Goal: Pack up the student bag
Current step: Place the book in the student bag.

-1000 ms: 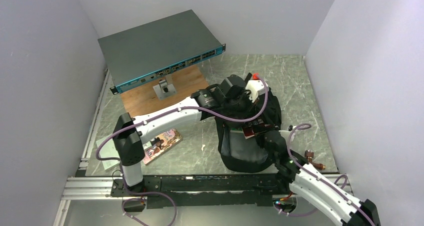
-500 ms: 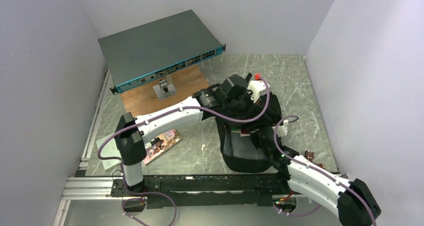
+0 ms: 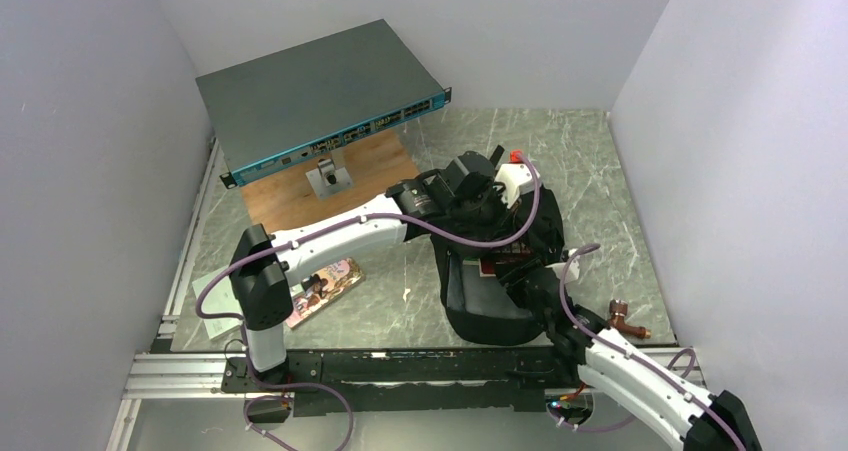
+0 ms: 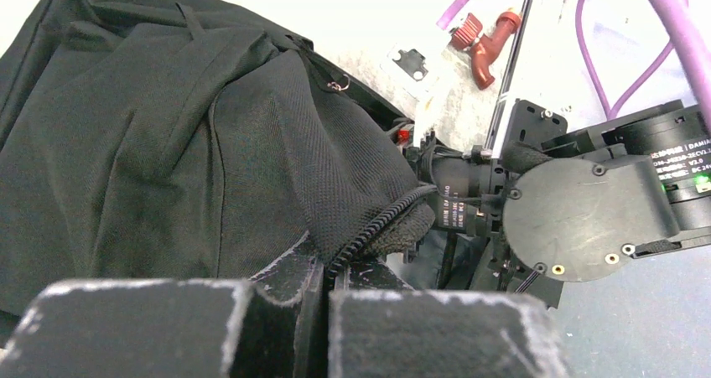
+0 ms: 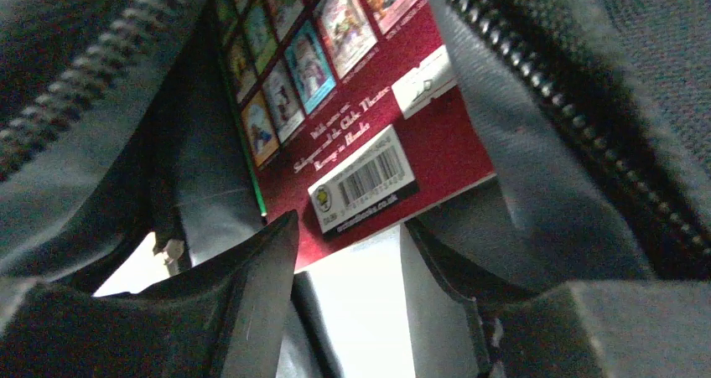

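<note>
The student bag stands on the marble table between the two arms, its zipped mouth pulled open, and the left gripper is pinched tight on the zipper edge of the black fabric. The right gripper is inside that mouth with its fingers parted around a white surface (what it is, I cannot tell), and just beyond them a red book lies barcode up. From above, the book shows inside the bag.
</note>
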Controlling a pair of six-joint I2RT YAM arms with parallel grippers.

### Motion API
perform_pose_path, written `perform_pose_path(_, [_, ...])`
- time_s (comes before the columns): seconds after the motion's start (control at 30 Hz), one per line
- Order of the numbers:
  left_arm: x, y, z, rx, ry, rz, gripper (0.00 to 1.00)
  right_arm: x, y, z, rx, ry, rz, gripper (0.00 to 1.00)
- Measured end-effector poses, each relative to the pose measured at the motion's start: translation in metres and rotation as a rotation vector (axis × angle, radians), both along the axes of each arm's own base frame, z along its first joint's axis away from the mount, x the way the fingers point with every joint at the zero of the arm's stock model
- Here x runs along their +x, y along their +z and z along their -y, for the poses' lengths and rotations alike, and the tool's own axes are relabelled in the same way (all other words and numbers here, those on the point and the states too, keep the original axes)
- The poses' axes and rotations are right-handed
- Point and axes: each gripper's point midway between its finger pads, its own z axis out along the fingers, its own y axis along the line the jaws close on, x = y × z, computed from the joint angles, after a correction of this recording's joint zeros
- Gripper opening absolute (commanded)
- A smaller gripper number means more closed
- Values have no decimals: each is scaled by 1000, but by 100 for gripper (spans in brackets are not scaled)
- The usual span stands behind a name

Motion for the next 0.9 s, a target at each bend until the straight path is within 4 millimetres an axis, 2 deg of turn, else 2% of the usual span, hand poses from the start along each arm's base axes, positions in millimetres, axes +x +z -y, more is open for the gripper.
perform_pose_path(0.03, [0,0,0,1,0,-1,0,0,-2,1,-15,-2,-13,47])
perform_pose_path(0.1, [0,-2,0,1,0,-2,0,2,-5,2,-43,-9,-39,35])
perform_pose_path(0.17, [-1,-4,0,2,-1,-3,0,6,-6,1,-57,-4,-44,9])
perform_pose_path(0.2, [-1,-6,0,3,-1,-5,0,7,-7,0,-58,0,-44,0])
perform_pose_path(0.43, [-3,-7,0,2,-5,-11,0,31,16,-17,-48,49,73,0])
perform_pose_path(0.57, [-2,-6,1,-7,0,-17,0,41,17,-17,-67,42,98,0])
perform_pose_path(0.77, [-1,-6,1,-9,8,-19,0,56,14,-25,-80,55,90,16])
perform_pose_path(0.9, [-1,-7,1,-6,13,-17,0,58,14,-24,-81,57,94,27])
